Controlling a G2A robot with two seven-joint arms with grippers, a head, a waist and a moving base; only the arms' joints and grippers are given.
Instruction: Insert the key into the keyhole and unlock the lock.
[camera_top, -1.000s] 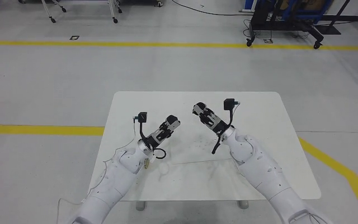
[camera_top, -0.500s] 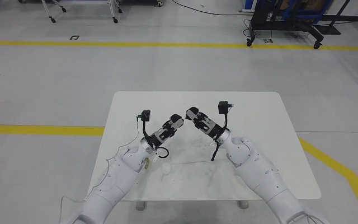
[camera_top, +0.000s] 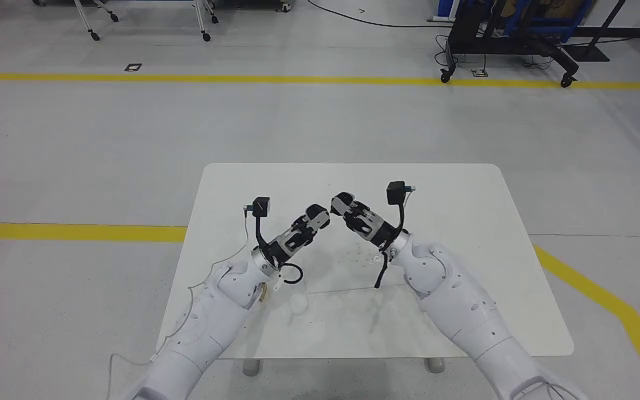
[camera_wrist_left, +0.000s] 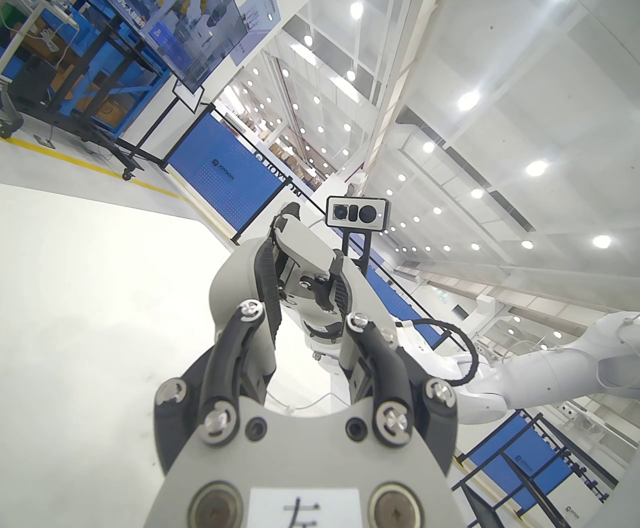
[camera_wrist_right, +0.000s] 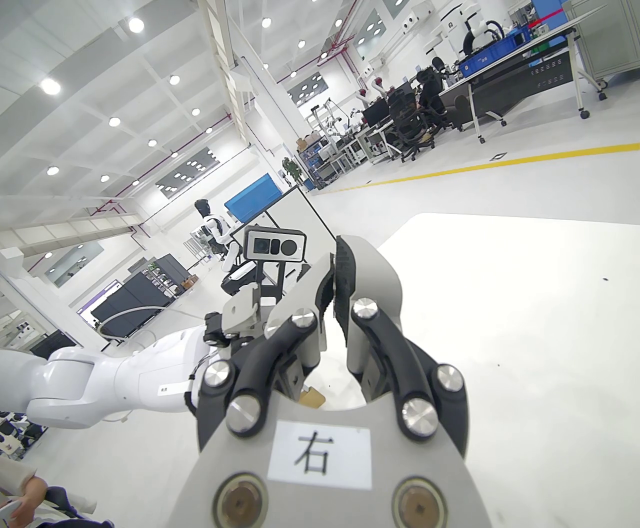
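The left fingers (camera_wrist_left: 265, 280) are part open and hold nothing I can see; the right fingers (camera_wrist_right: 372, 280) are closed, on what I cannot tell. A small misalignment would miss the keyhole.

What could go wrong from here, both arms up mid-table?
1. The left hand and right hand sit almost tip to tip above the table; a slight misaim could knock them together.
2. A black cable loop hangs off the left wrist; it might snag.
3. A small tan thing lies under the left forearm; lowering that arm could hit it.
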